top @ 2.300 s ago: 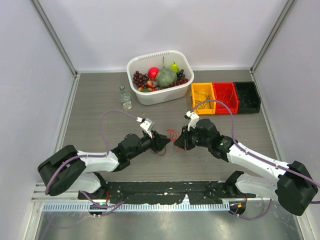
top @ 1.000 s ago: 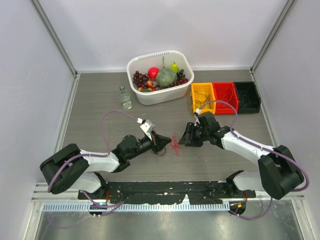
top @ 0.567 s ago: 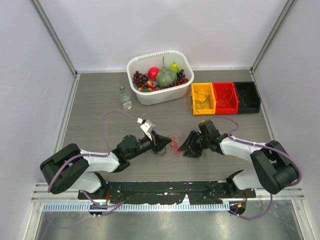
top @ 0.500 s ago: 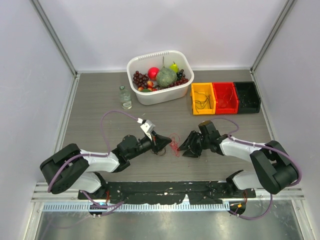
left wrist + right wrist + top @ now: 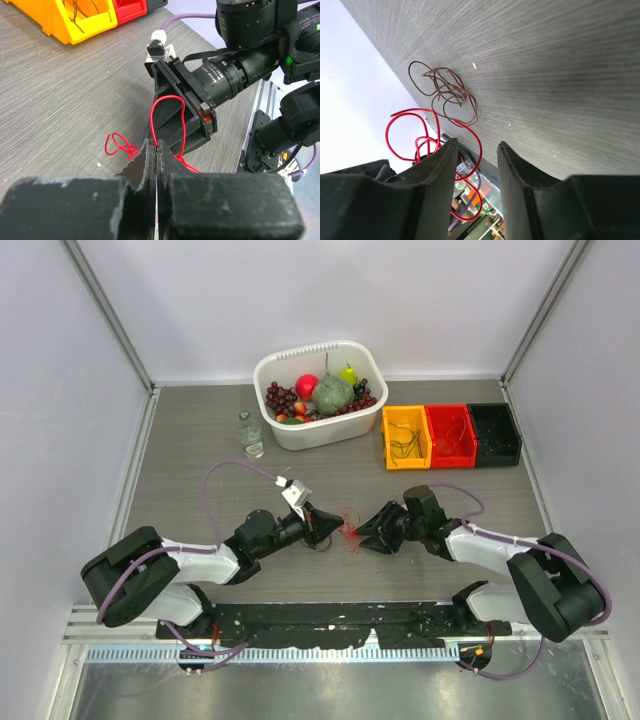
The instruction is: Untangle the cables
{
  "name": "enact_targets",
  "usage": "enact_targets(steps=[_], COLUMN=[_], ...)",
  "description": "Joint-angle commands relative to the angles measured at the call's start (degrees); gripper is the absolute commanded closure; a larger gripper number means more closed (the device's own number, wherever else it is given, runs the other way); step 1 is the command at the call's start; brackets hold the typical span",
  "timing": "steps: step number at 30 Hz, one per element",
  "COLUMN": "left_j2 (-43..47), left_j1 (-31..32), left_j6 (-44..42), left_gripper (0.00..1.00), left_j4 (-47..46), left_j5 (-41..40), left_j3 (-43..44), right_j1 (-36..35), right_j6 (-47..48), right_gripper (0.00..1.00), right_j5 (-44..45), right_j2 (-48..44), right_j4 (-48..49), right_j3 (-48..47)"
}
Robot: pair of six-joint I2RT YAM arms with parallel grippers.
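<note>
Cables [image 5: 349, 524] — pinched in left hand [image 5: 156, 145], right hand [image 5: 476, 147] parted, facing it.

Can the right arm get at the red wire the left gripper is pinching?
Probably yes: the right gripper stands open, the red wire curves between its fingers, and nothing blocks it. The left gripper pins it.

The right gripper [image 5: 477, 146] has its jaws apart over the grey desk [image 5: 560, 75]. A red cable [image 5: 415, 109] loops beside one finger, one arc reaching into the gap between the jaws; whether it touches either is hard to tell. A brown cable [image 5: 447, 95] lies coiled on the desk just beyond.
</note>
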State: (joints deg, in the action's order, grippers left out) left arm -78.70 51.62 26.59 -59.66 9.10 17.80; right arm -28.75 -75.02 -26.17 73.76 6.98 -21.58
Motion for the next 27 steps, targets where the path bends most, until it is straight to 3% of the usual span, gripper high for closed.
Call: enact_targets(steps=[1, 8, 14, 22, 23, 27], left_j2=[-0.4, -0.8, -0.6, 0.3, 0.3, 1.3], left_j1=[-0.1, 0.0, -0.1, -0.1, -0.1, -0.1], left_j6=[-0.4, -0.1, -0.1, -0.8, -0.8, 0.0], left_gripper=[1.00, 1.00, 1.00, 0.99, 0.95, 0.45], left_j4=[-2.4, -2.4, -2.3, 3.1, 2.8, -2.6], left_j5=[0.7, 1.6, 2.3, 7.5, 8.6, 10.9], left_j3=[1.9, 2.3, 2.3, 4.5, 4.6, 2.5], right_j1=[0.0, 0.0, 0.1, 3.5, 3.7, 3.8], right_j6=[-7.6, -12.1, -12.4, 8.9, 12.0, 21.2], right_gripper=[0.62, 0.67, 0.99, 0.99, 0.99, 0.99], right_j5=[-1.2, -2.4, -0.6, 8.0, 8.2, 8.0], right_j2=[-4.0, -1.8, -0.2, -7.7, -9.5, -12.7], right_j4=[5.2, 13.5, 17.8, 1.1, 1.0, -1.0], right_j3=[2.5, 5.2, 6.6, 0.1, -1.0, -6.1])
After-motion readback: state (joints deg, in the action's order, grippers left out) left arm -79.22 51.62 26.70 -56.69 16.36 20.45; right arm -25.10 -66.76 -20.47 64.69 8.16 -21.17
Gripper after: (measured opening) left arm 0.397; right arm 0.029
